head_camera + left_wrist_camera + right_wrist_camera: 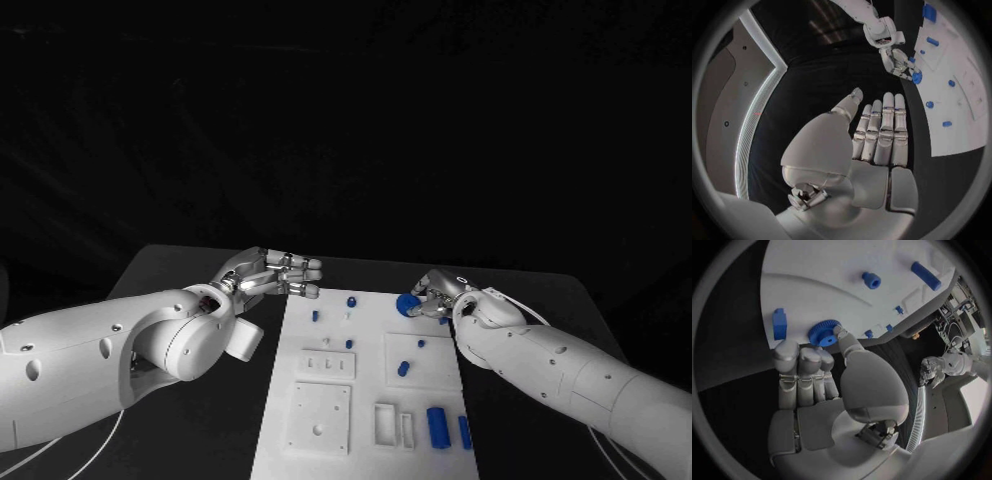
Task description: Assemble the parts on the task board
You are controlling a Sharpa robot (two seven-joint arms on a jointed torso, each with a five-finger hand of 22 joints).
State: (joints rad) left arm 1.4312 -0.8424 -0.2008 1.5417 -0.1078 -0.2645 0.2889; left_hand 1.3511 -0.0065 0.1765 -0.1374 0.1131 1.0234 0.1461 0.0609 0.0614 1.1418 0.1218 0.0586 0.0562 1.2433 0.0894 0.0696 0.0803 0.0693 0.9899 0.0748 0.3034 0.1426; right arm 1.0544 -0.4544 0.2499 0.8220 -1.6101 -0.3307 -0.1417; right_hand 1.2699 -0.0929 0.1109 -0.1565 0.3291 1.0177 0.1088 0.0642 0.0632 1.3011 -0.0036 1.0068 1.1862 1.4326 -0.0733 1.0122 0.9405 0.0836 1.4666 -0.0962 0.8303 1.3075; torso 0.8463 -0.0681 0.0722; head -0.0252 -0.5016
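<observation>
A blue gear (410,303) sits at the far right corner of the white task board (361,440), pinched by the right robot hand (443,300). The board's long axis runs away from the robot. The left robot hand (271,275) hovers released, fingers straight, over the bare black desk (173,270) beside the board's far left corner.

The task board (289,400) lies mid-table, the left robot hand (274,275) and right robot hand (440,297) flanking its far end.
</observation>
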